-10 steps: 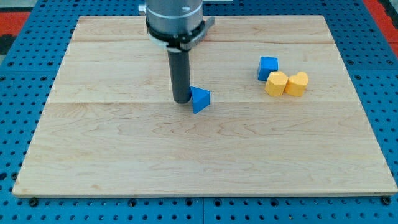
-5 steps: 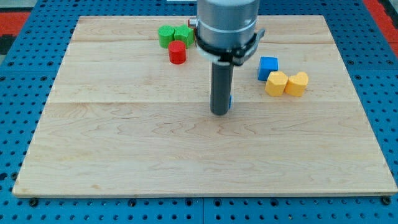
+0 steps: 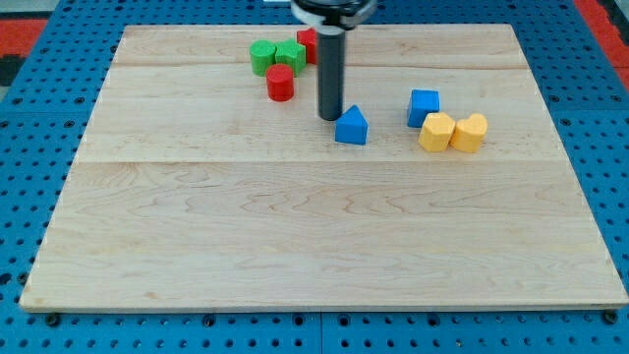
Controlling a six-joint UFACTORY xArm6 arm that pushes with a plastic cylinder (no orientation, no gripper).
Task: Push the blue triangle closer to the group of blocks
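The blue triangle [image 3: 352, 126] lies on the wooden board [image 3: 295, 236], right of centre in the upper half. My tip [image 3: 329, 117] stands just to its left and slightly above, close to it or touching. To the triangle's right sits a group: a blue cube [image 3: 424, 106], a yellow block [image 3: 437, 131] and a second yellow block [image 3: 470, 132], touching each other. A gap of bare board separates the triangle from the blue cube.
At the view's top stand two green blocks [image 3: 263, 56] [image 3: 291, 54], a red cylinder [image 3: 281, 83] below them, and a red block [image 3: 308, 43] partly hidden behind the rod. A blue pegboard [image 3: 29, 147] surrounds the board.
The blue triangle has moved right and slightly up, toward the blue cube and yellow blocks. The rod pushed it rightward, then pulled up and back to its left side.
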